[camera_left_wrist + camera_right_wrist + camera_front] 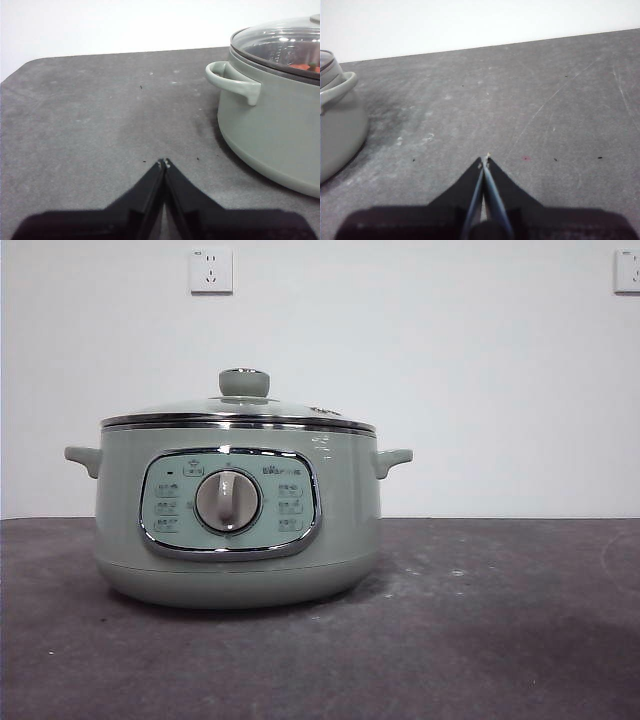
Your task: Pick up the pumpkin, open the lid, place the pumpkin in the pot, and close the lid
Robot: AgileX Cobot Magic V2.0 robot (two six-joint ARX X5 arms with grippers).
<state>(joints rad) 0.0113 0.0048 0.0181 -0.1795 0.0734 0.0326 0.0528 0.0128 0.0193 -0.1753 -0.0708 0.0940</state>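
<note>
The clear glass lid point(238, 406) sits on the sage-green pot point(236, 510), orange pumpkin point(303, 67) inside. Both grippers, left point(164, 162) and right point(485, 159), rest pressed together beside it; the task looks complete, so neither arm need move.

The dark grey desk point(500, 640) is scuffed with pale marks and small specks. The pot point(235, 530) stands directly on it, left of centre.
</note>
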